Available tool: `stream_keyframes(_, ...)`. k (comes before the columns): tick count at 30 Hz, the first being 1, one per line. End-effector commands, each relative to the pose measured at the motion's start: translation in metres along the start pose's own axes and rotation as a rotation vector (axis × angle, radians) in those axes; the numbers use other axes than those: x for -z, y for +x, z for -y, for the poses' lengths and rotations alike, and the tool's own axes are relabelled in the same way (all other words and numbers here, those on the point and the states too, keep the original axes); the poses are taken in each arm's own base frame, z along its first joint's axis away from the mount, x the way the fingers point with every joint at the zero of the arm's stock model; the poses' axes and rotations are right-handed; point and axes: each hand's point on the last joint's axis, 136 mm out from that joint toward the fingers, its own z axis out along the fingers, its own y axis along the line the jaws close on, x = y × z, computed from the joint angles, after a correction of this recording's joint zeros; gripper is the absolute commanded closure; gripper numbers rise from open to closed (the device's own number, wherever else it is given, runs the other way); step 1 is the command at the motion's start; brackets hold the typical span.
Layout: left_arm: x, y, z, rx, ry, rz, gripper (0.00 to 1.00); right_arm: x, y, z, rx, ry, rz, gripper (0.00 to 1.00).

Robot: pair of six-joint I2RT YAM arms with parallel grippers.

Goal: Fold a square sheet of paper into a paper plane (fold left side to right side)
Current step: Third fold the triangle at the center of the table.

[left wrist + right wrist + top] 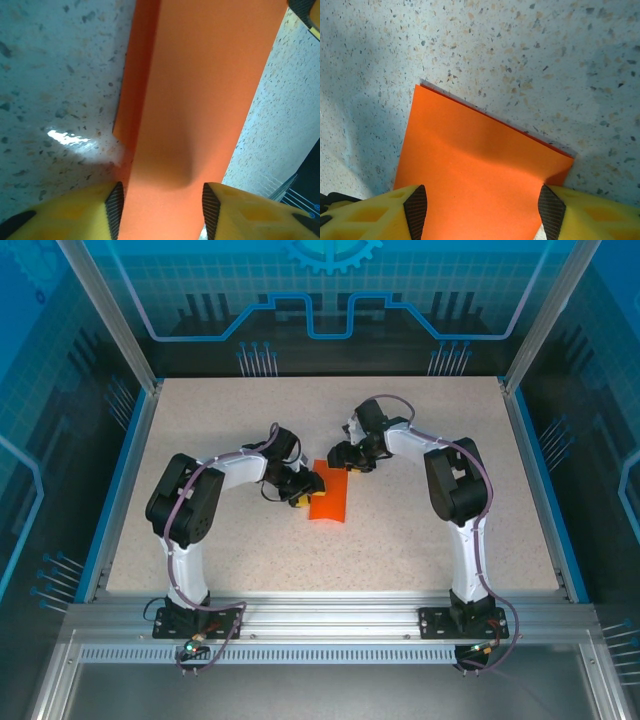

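Speckled table bears our square sheet of paper; right tool, wide, likely steadies it; left tool grip we cannot tell.

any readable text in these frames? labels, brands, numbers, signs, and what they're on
None can be read.
Orange paper: blank in all three views.
Yellow gripper fingers: no lettering.
Blue back panel: a gear and line pattern, no words or numbers.
Arm bases: any labels are too small to tell.
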Motion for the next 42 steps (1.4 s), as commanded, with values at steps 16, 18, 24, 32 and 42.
stream_keyframes(16, 0.004, 0.010, -0.002, 0.026, -0.025, -0.018, 0.62, -0.008, 0.018, 0.016, 0.011, 0.067, -0.049, 0.34)
stream_keyframes(18, 0.006, 0.011, -0.002, 0.027, -0.027, -0.017, 0.62, -0.008, 0.018, 0.016, 0.013, 0.071, -0.048, 0.34)
stream_keyframes(24, 0.008, 0.015, -0.004, 0.026, -0.035, -0.022, 0.62, -0.008, 0.019, 0.016, 0.015, 0.068, -0.050, 0.34)
stream_keyframes(32, 0.010, 0.016, -0.004, 0.023, -0.049, -0.014, 0.70, -0.008, 0.019, 0.016, 0.019, 0.070, -0.047, 0.33)
stream_keyframes(42, 0.008, 0.021, -0.002, 0.020, -0.058, -0.020, 0.88, 0.006, 0.007, 0.007, 0.061, 0.060, 0.022, 0.24)
